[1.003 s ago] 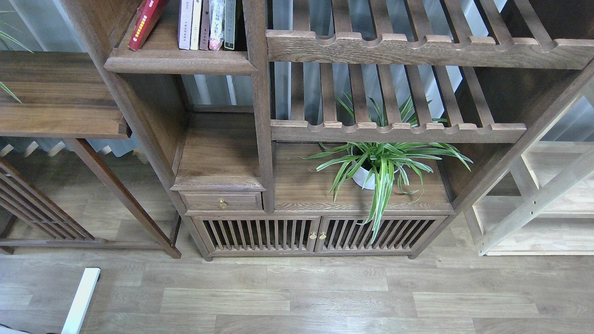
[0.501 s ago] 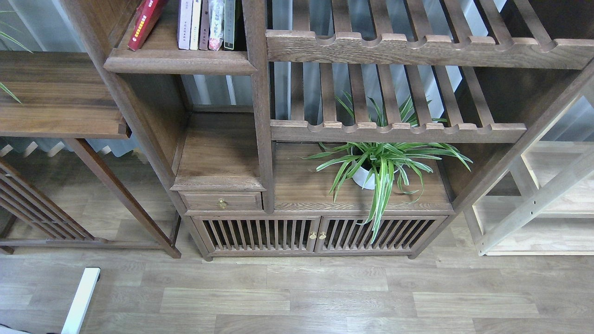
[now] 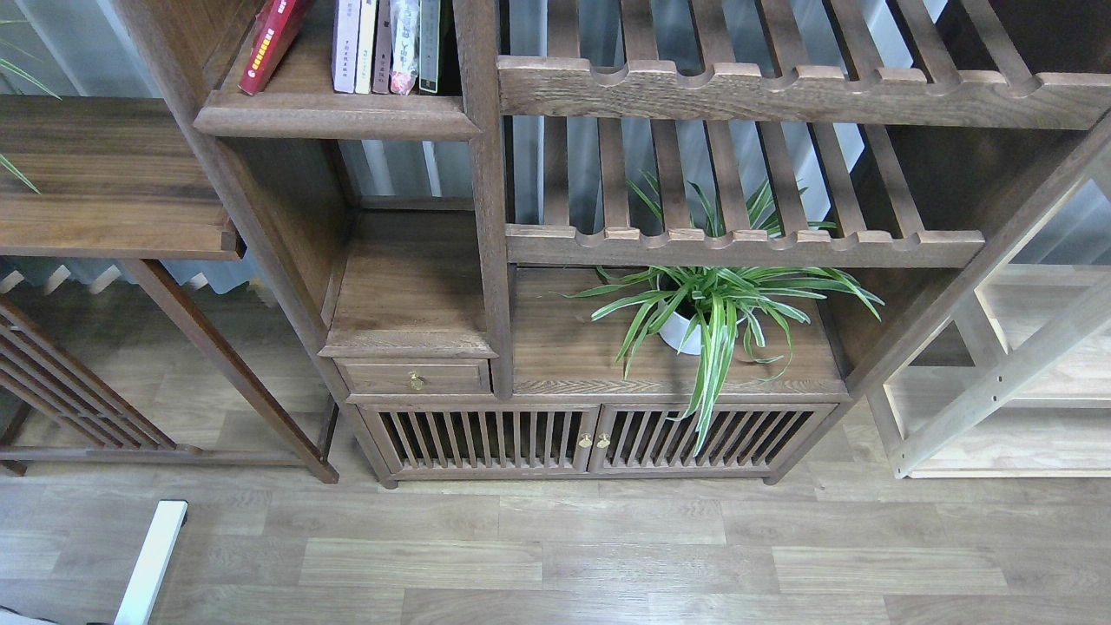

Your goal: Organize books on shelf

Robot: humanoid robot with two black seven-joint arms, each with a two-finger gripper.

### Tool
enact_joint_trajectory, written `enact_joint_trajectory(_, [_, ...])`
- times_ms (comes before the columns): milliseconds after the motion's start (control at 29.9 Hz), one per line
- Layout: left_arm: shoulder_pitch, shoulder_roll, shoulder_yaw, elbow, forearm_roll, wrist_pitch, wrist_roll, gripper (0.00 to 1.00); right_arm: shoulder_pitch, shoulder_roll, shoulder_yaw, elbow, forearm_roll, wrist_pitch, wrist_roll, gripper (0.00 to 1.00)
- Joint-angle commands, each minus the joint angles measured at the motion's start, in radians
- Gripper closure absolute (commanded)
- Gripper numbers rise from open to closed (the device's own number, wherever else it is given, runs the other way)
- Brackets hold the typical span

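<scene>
The shelf is a dark-brown board with a thick rounded lip at the top left of the head view. A red book with yellow title leans to the right, away from the bay's left wall. Several thin books stand upright at the right of the bay, among them a pale pink one and a white one; their tops are cut off by the frame. A yellow-green cover does not show. Neither of my grippers nor any arm is in view.
Slatted racks with scalloped rails fill the right side. A potted spider plant stands on the cabinet top. A small drawer and slatted doors sit below. A side table is at left, a pale wood unit at right.
</scene>
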Motion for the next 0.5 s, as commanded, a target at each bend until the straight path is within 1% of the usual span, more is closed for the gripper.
enact_joint_trajectory(0, [0.001, 0.000, -0.003, 0.005, -0.013, 0.000, 0.054, 0.12, -0.015, 0.001, 0.000, -0.164, 0.019, 0.031, -0.059, 0.05])
enact_joint_trajectory(134, [0.000, 0.000, 0.006, 0.002, -0.001, -0.003, 0.058, 0.03, -0.024, 0.003, -0.001, -0.164, 0.018, 0.042, -0.067, 0.04])
enact_joint_trajectory(201, [-0.002, 0.000, 0.020, 0.003, 0.010, -0.006, 0.058, 0.03, -0.026, 0.007, -0.008, -0.173, 0.010, 0.032, -0.072, 0.04])
enact_joint_trajectory(267, [-0.003, 0.000, 0.051, 0.005, 0.043, -0.009, 0.056, 0.03, -0.029, 0.039, -0.009, -0.210, 0.007, 0.029, -0.076, 0.04])
enact_joint_trajectory(301, [-0.005, 0.000, 0.060, 0.005, 0.062, -0.009, 0.057, 0.03, -0.029, 0.050, -0.011, -0.241, 0.007, 0.022, -0.081, 0.04])
enact_joint_trajectory(368, [-0.008, 0.000, 0.071, 0.006, 0.074, -0.009, 0.058, 0.03, -0.027, 0.050, -0.009, -0.256, 0.007, 0.015, -0.094, 0.04])
enact_joint_trajectory(468, [-0.008, 0.000, 0.077, 0.006, 0.093, -0.006, 0.056, 0.03, -0.029, 0.050, -0.014, -0.259, 0.004, 0.009, -0.090, 0.04])
